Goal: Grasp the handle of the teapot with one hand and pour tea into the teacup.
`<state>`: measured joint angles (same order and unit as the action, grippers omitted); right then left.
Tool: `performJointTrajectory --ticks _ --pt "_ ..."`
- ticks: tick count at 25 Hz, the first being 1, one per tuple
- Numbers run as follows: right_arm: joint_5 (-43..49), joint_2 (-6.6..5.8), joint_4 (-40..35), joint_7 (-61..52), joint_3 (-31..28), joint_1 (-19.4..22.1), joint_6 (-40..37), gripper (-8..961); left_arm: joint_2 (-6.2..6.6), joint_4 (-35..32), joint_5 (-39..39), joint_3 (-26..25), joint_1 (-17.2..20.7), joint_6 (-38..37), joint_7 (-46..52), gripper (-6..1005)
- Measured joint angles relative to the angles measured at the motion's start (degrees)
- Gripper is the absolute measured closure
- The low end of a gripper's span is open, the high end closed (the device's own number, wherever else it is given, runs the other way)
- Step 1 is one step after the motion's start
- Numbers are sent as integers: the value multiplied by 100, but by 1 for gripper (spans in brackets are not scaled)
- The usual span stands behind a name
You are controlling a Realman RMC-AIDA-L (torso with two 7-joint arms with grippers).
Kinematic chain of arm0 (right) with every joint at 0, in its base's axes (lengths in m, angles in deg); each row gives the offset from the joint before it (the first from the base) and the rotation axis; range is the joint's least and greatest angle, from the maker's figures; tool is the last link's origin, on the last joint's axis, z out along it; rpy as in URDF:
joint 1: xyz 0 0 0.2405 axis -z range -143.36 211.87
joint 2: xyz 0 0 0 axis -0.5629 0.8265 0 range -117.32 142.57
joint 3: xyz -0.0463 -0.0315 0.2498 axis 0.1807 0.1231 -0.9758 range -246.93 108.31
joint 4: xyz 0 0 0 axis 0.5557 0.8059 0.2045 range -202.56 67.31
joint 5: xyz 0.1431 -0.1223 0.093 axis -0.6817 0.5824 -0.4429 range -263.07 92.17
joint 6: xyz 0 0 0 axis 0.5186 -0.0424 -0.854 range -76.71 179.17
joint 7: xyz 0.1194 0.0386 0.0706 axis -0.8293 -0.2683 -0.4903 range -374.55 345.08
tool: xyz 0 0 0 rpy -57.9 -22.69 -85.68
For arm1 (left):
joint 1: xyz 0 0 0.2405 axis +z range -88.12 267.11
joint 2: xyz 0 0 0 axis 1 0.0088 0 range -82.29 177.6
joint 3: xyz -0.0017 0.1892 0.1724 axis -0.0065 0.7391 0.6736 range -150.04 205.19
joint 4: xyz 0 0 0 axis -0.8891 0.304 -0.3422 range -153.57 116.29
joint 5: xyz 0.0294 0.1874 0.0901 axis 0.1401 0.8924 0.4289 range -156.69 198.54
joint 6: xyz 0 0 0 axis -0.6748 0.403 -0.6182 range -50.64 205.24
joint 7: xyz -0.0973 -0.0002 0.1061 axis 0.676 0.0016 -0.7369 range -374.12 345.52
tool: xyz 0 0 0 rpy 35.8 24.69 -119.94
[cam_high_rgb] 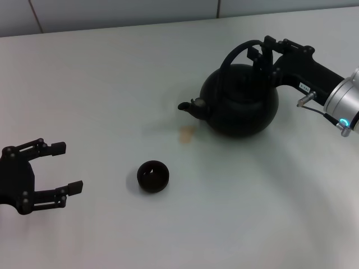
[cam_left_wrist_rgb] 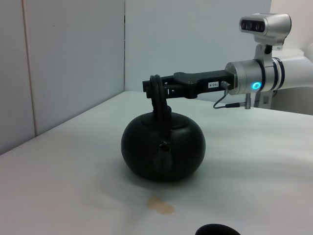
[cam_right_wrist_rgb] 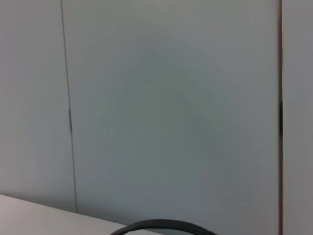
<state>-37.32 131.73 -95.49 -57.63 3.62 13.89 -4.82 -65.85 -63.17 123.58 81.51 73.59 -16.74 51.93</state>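
The round black teapot (cam_high_rgb: 240,103) stands upright on the white table (cam_high_rgb: 112,84), right of centre, with its spout (cam_high_rgb: 190,106) pointing toward the left. Its arched handle (cam_high_rgb: 235,53) rises over the lid. My right gripper (cam_high_rgb: 262,50) reaches in from the right and sits at the handle's top, on its right end. From the left wrist view the teapot (cam_left_wrist_rgb: 164,147) faces the camera, with the right gripper (cam_left_wrist_rgb: 154,88) level at the handle (cam_left_wrist_rgb: 157,98). The small black teacup (cam_high_rgb: 152,176) sits nearer, left of the teapot. My left gripper (cam_high_rgb: 61,167) rests open at the lower left.
A small brownish stain (cam_high_rgb: 188,133) marks the table just below the spout, also seen as a stain (cam_left_wrist_rgb: 161,205) from the left wrist. A pale panelled wall (cam_right_wrist_rgb: 171,107) backs the table. The teacup rim (cam_left_wrist_rgb: 215,229) shows at the left wrist picture's edge.
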Motion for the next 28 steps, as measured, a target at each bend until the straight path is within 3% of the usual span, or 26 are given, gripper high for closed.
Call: performJointTrajectory --ticks 14,22,28 --pt "2 4 -30 0 -8 98 -159 179 -34 -143 0 13 19 -24 133 136" --pt "-34 28 -23 220 -235 428 -678 179 -91 -230 -34 -15 42 -296 114 136" --pt "-37 43 44 548 -429 639 -1279 178 -246 -352 -96 -41 52 -707 63 136"
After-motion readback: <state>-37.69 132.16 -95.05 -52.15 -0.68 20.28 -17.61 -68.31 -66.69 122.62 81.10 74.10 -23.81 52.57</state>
